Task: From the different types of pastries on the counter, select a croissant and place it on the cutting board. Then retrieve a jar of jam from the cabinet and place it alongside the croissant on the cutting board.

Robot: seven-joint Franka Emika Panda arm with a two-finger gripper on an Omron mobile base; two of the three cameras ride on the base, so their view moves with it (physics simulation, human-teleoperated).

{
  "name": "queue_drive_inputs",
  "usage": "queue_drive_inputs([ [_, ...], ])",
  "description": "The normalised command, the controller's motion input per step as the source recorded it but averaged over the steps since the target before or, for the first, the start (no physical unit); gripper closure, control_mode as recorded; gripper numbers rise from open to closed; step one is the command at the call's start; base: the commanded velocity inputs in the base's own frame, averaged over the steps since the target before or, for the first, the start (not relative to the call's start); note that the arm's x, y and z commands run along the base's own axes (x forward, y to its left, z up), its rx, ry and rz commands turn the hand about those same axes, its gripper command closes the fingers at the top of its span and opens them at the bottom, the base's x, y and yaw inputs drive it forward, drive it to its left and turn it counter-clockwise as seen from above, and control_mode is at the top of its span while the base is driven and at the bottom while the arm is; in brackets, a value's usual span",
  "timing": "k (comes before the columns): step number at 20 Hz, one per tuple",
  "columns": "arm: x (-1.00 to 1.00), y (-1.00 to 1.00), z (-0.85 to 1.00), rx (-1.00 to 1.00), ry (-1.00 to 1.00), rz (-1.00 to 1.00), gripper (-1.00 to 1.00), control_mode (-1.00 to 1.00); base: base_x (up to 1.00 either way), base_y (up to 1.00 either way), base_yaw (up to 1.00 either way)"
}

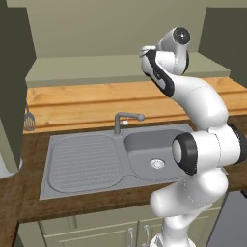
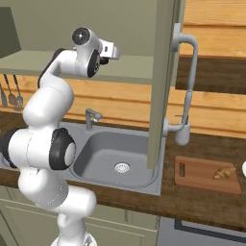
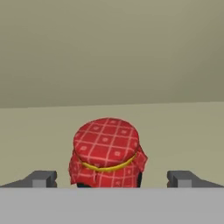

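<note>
One half of the job looks done: a golden, crescent-shaped croissant (image 2: 224,172) lies on the wooden cutting board (image 2: 192,178), well off to the right of the raised hand and far below it, on the dark wood counter (image 2: 202,204) beside the steel sink (image 2: 103,158). What's left, judging by the scene, is the jam. The white arm reaches up w/ its gripper (image 3: 111,178) inside the pale olive cabinet (image 2: 129,67), and the jar of jam (image 3: 107,154) stands straight ahead of the hand, centred btwn the two dark finger tips (image 3: 40,178) but not touched by them. The fingers stand wide apart, clamped on nothing, w/ clear room each side of the jar. The jar's top wears a red cloth cover in a white check pattern, gathered by a yellow band, its hem flaring out in soft folds; the dark body below is mostly hidden. The shelf and back wall around it are flat, matte, featureless. Grasp, carry-down and placing next to the pastry appear yet to come.
</note>
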Motion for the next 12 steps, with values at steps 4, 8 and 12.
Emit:
queue_drive_inputs([
  [4, 0.00, 0.00, -0.20, 0.00, 0.00, 0.00, -1.00, -1.00, 0.00, 0.00, 0.00],
  [8, 0.11, 0.00, -0.09, 0.00, 0.00, 0.00, -1.00, -1.00, 0.00, 0.00, 0.00],
  [12, 0.27, 0.00, 0.00, 0.00, 0.00, 0.00, -1.00, -1.00, 0.00, 0.00, 0.00],
])
